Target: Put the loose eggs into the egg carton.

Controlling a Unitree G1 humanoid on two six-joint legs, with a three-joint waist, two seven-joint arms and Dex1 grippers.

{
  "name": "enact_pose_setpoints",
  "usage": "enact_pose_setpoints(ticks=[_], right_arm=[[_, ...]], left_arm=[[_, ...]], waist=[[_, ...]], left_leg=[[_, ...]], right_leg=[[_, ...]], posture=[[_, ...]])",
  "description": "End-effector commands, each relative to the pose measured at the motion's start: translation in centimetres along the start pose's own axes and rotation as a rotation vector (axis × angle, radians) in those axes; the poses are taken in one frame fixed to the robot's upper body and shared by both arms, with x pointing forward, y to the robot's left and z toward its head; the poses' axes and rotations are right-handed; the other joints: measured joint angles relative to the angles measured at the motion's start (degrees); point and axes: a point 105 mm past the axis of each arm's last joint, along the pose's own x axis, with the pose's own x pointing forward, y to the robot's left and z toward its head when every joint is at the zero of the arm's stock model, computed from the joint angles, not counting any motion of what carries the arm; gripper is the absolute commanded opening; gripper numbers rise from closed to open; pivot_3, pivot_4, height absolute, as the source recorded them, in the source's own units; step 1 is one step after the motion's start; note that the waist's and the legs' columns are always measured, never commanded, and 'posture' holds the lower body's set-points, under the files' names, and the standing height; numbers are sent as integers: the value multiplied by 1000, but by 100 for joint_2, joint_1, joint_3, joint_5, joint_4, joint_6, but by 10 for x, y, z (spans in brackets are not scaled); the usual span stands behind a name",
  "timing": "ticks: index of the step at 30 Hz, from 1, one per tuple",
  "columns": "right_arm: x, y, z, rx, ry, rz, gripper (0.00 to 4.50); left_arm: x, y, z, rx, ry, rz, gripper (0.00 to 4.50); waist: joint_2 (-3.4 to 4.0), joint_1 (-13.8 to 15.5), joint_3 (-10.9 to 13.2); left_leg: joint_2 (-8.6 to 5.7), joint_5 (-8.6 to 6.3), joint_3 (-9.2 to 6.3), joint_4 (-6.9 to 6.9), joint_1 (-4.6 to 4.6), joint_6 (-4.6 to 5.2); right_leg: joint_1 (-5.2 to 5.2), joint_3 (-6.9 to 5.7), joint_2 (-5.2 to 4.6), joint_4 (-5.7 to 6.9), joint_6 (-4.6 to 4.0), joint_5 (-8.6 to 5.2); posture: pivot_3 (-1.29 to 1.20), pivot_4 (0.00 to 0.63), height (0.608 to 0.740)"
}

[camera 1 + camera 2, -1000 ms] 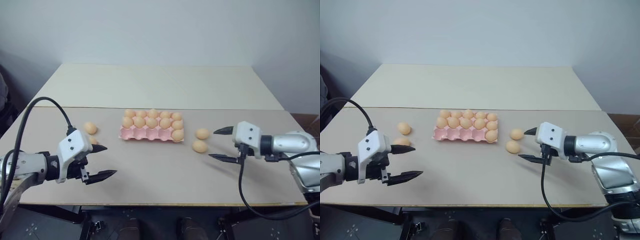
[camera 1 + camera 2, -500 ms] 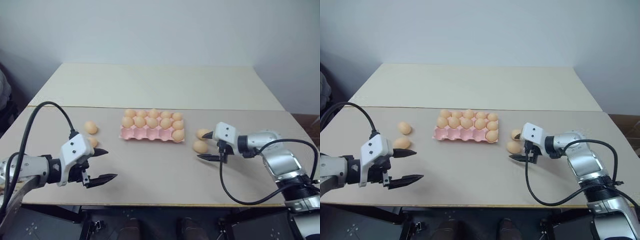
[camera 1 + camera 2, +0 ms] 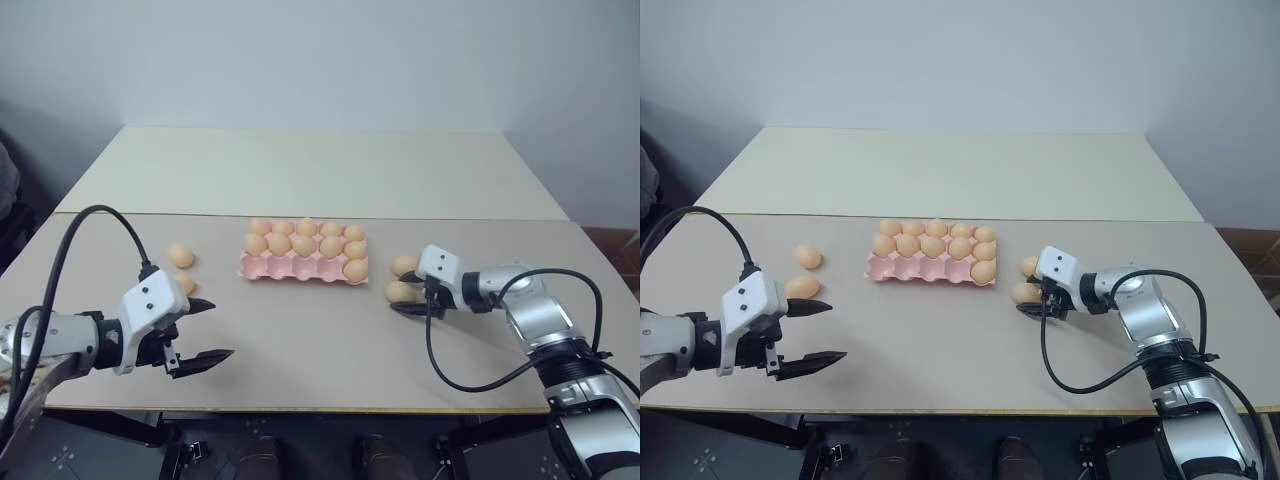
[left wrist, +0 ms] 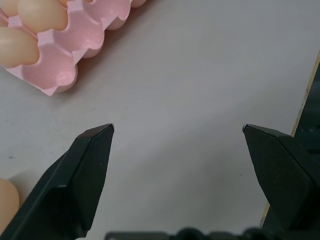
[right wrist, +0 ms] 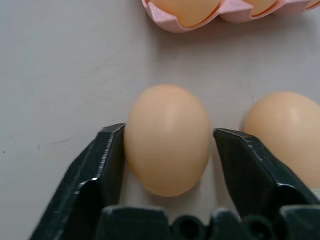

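Grasp step: right gripper [image 5: 167, 137] fingers close in on a smooth pale orange-tan egg [image 5: 167, 139] on both sides. Left gripper [image 4: 177, 131] wide open, empty. Next: lift, carry to pink moulded carton [image 3: 300, 266].

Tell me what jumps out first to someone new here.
The pink egg carton mid-table, its back cups full of eggs and front row bare but for one egg at the right end. Just right of it, the right gripper is closing on a loose egg, a second egg beside. The left gripper hangs open near two more eggs.
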Motion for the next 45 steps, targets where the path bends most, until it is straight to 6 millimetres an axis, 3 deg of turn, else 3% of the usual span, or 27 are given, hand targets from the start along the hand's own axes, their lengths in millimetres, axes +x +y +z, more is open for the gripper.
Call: enact_pose_setpoints(ticks=[1,6,11,18,27,30,35,40,45], right_arm=[[-6,-5,13,-68,-30,-21,2228],[-8,-3,23,-120,-47,-19,2228],[-7,-6,64,-183,-159,-53,2228],[21,-9,106,-260,-234,-90,2228],[61,-7,124,-311,-245,-87,2228],[68,-7,124,-311,-231,-77,2806],[66,-6,127,-302,-250,-68,4467],[50,-9,127,-327,-266,-117,4488],[9,-4,119,-333,-292,-128,4488]], left_arm=[[-3,0,8,48,-13,15,4500],[-2,0,8,49,-14,16,4500],[-2,2,7,46,-14,19,4500],[-5,4,4,38,-4,34,4500],[-14,2,0,22,15,58,4500],[-15,2,-2,16,21,62,4500],[-14,2,-2,14,22,63,4500],[-14,2,-3,14,25,58,4500],[-12,2,0,24,16,54,4500]], waist=[[0,-1,0],[0,-5,0],[0,-38,0],[0,-116,0],[1,-106,0],[1,-114,0],[1,-113,1],[1,-100,1],[1,-74,1]], left_leg=[[0,0,0,0,0,0],[1,0,0,0,1,0],[1,0,0,0,1,0],[4,0,-2,0,3,0],[2,0,-1,0,-4,0],[3,0,-1,0,-3,0],[5,0,-3,-1,-3,0],[5,0,-3,-4,-3,0],[3,0,-2,-5,-7,-1]], right_leg=[[0,0,0,0,0,0],[0,0,0,2,-1,-1],[-1,0,0,1,0,0],[-1,0,3,4,0,2],[-6,-1,0,2,17,14],[-7,-1,1,3,16,14],[-7,-3,2,5,15,14],[-8,-3,2,4,16,15],[-7,-4,0,-2,16,14]], posture=[[0,150,740],[0,150,740],[0,150,740],[0,150,740],[0,150,740],[0,150,740],[0,150,740],[0,150,740],[0,150,740]])
